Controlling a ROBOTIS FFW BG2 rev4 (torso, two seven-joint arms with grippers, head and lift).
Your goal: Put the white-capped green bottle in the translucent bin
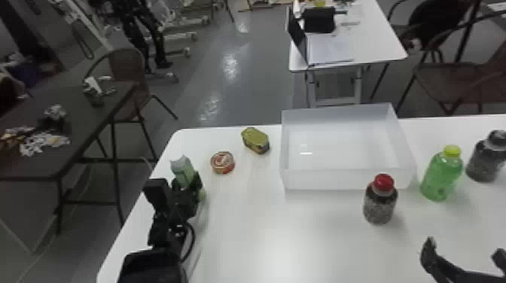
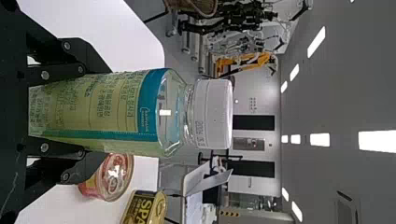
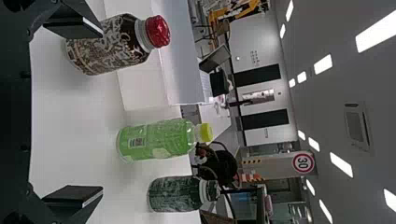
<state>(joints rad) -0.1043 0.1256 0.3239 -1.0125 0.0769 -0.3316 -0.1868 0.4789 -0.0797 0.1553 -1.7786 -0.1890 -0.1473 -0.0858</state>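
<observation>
Left gripper (image 1: 187, 183): grasping the white-capped green bottle (image 2: 116, 109), nearly upright.
Translucent bin (image 1: 346, 180): ahead and right of this gripper.
Bin wall (image 1: 284, 150): better lift the bottle well over it, lower gently, only then release.
Right gripper (image 3: 100, 112): empty, fingers apart.

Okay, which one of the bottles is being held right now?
The white-capped green bottle, in the left end effector; the red-capped bottle, yellow-capped bottle and dark-capped bottle stand on the table.
</observation>
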